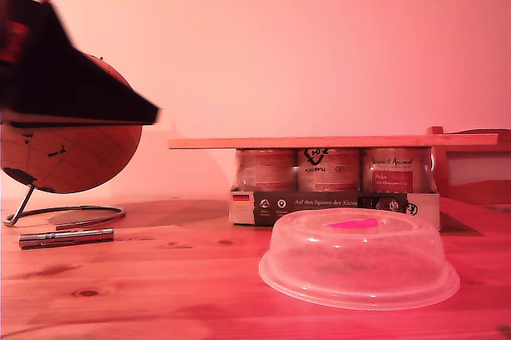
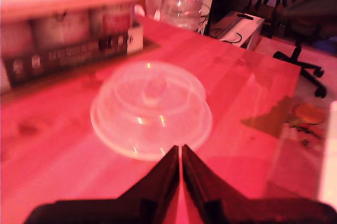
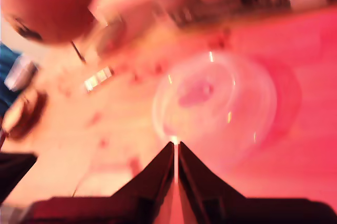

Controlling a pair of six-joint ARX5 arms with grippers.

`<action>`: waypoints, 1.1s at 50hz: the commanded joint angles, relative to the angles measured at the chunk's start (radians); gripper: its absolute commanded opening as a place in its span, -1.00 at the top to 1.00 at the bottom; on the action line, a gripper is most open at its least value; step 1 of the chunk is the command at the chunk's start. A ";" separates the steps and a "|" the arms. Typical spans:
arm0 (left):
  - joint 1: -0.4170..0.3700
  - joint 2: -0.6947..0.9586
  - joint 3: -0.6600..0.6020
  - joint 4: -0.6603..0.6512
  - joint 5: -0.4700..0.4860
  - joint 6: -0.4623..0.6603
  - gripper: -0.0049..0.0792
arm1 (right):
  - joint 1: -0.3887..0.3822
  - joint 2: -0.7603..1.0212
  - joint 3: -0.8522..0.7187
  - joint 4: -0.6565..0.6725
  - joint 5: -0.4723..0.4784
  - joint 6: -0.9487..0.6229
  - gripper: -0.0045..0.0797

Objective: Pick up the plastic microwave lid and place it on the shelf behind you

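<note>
Clear, thin plastic makes up the lid (image 1: pixel 359 258), a wide low dome that sits rim-down on the wooden table (image 1: pixel 144 292), in front of the flat box (image 1: pixel 331 206) that carries three jars (image 1: pixel 328 169), toward the exterior view's right. Across the jar tops lies the shelf (image 1: pixel 331 141), a long pale plank, bare along its length. I judge the lid light and somewhat springy: the walls would likely flex if squeezed hard, and the smooth surface looks slippery, so a side pinch on the dome could slide off or dent it. The flared rim (image 1: pixel 279 280) lies flat against the table, which leaves little room to get a finger under it. The small pink tab (image 1: pixel 352 223) on the crown looks like the best place to take hold, since it is narrow enough to fit between closed-in fingers and stands at the lid's centre, so the dome should hang level. My first gripper (image 2: pixel 180 153) has its jaws pressed together with only a slit between them and holds nothing; it points at the lid from near its rim. My second gripper (image 3: pixel 175 148) is likewise closed and empty, aimed at the lid from above, though that view is blurred. A dark blurred arm part (image 1: pixel 68 69) crosses the exterior view's left in front of a globe (image 1: pixel 76 156); which arm it is I cannot tell.
</note>
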 commanded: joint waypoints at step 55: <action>-0.010 0.758 0.496 0.107 0.108 0.216 0.93 | 0.032 0.965 0.591 -0.171 -0.156 -0.380 -0.02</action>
